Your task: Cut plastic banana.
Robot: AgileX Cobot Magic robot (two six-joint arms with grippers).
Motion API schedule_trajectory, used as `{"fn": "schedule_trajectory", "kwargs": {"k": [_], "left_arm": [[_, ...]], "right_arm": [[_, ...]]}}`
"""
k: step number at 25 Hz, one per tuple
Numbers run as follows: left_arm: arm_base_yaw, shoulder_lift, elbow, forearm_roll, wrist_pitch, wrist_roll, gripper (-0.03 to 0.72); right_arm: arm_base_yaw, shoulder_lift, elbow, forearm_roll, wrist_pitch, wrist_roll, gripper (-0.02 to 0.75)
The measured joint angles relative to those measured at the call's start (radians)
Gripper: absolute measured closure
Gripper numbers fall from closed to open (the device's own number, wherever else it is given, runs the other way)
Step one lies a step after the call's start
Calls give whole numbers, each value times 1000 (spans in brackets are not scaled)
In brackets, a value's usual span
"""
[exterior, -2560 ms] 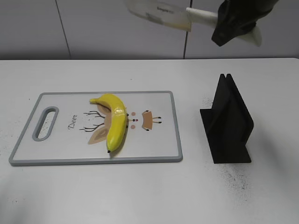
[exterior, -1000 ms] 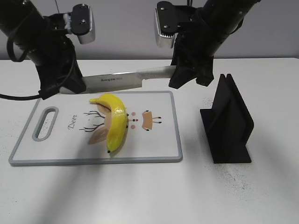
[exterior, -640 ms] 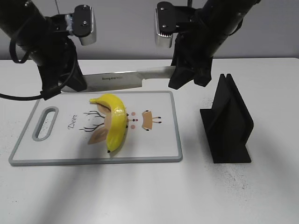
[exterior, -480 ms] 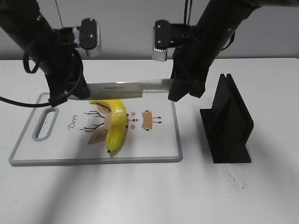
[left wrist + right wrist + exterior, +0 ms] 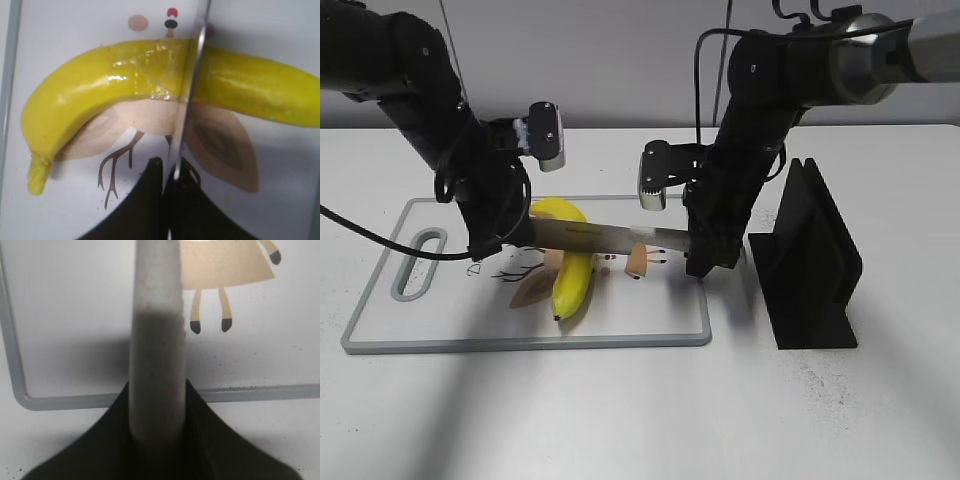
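Observation:
A yellow plastic banana [image 5: 574,272] lies on the white cutting board [image 5: 450,320] with a grey rim. A knife [image 5: 605,237] lies level across the banana's middle, its blade pressed into the fruit [image 5: 192,65]. My left gripper [image 5: 516,236] is shut on the blade's tip end [image 5: 172,172]. My right gripper [image 5: 705,258] is shut on the knife's white handle [image 5: 156,340] at the board's right side. In the left wrist view the banana [image 5: 105,82] shows on both sides of the thin blade.
A black knife stand [image 5: 810,260] stands upright on the white table right of the board, close to my right arm. The board has a handle slot [image 5: 412,265] at its left end and a deer drawing [image 5: 638,258].
Both arms have come down and toward the front with the knife. The blade has gone from hovering behind the banana to pressing across its middle.

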Motion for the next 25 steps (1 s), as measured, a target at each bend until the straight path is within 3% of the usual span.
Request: {"fn": "schedule_trajectory", "kwargs": {"k": [14,25], "left_arm": [[-1,-206,20,-22,53,-17,697],[-1,-368,20,-62,149,-22,698]], "right_arm": [[3,-192,-57,-37,96,15,571],[3,-321,-64,1,173,4,571]]}}
